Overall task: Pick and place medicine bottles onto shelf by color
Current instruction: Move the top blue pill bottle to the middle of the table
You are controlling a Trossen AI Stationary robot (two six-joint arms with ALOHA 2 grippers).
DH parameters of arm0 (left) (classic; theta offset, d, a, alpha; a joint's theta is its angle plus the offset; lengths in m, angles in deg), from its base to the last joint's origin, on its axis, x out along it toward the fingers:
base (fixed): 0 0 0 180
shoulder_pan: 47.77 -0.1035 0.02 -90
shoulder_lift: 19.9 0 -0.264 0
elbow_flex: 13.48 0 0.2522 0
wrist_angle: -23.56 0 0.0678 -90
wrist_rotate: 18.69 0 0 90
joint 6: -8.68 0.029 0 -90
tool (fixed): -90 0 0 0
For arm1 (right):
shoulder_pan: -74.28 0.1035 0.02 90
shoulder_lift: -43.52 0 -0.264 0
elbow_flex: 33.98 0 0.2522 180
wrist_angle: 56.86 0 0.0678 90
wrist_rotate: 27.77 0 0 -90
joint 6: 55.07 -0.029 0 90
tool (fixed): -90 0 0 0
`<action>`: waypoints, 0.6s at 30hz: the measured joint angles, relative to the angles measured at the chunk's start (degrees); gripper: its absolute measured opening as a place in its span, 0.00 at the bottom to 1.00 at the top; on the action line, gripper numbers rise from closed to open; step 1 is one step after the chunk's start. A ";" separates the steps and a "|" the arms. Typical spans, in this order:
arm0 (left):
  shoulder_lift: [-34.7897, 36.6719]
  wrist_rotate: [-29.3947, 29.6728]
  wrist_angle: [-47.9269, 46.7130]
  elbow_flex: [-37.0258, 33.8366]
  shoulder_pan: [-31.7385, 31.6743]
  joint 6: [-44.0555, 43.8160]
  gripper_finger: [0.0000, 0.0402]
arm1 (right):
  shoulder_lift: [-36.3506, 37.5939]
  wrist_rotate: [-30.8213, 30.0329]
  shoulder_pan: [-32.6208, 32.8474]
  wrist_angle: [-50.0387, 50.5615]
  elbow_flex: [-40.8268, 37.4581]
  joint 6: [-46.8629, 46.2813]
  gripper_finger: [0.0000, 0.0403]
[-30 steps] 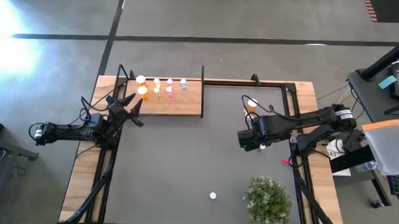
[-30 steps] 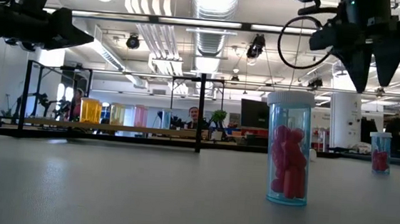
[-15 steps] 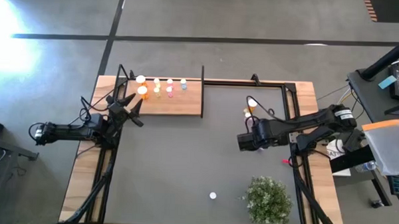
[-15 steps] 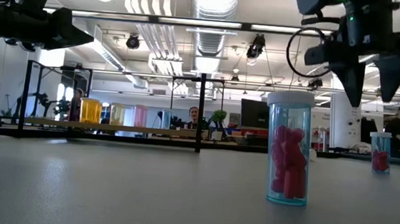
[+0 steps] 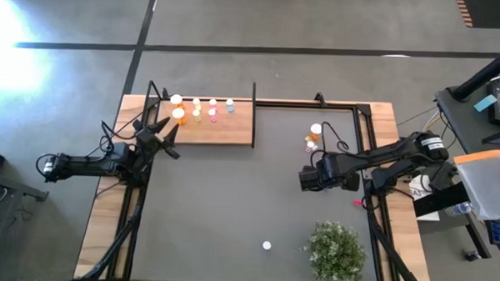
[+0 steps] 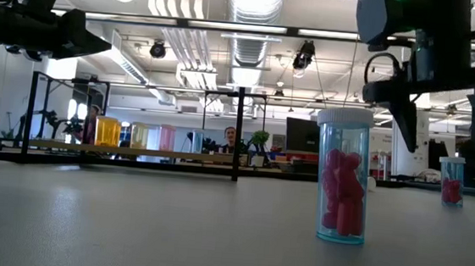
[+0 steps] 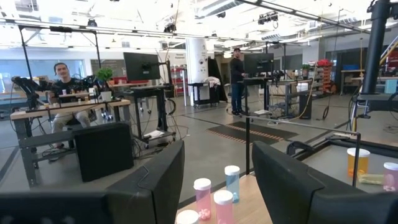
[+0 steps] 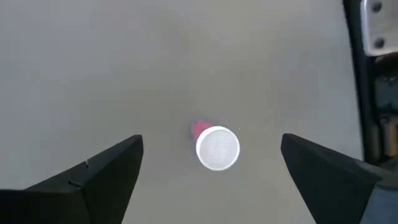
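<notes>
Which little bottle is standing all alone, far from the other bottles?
The blue bottle near the table's front edge, left of the plant. The others cluster on the shelf or near the back right.

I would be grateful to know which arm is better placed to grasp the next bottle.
Right. The right gripper hangs over the mat with open fingers framing a white-capped bottle directly below. The left gripper waits by the shelf.

A clear, glossy blue plastic pill bottle with a smooth white cap stands at centre right on the matt dark grey table mat; upper left, a light-brown wooden shelf shows a dull grain.
</notes>
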 joint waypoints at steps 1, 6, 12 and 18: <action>-0.01 0.00 0.00 0.00 0.00 0.00 0.43 | 0.00 0.01 0.04 -1.01 -0.67 -0.80 0.93; 0.02 0.00 -0.02 -0.01 0.02 0.00 0.43 | 0.02 0.02 0.04 -6.10 -3.82 -6.24 0.93; -0.01 0.00 0.00 -0.01 0.01 0.00 0.43 | -0.22 0.00 0.04 -6.66 -5.47 -13.45 0.93; 0.02 0.00 0.00 -0.02 0.00 0.00 0.43 | -0.20 0.00 0.04 -8.80 -6.91 -18.35 0.85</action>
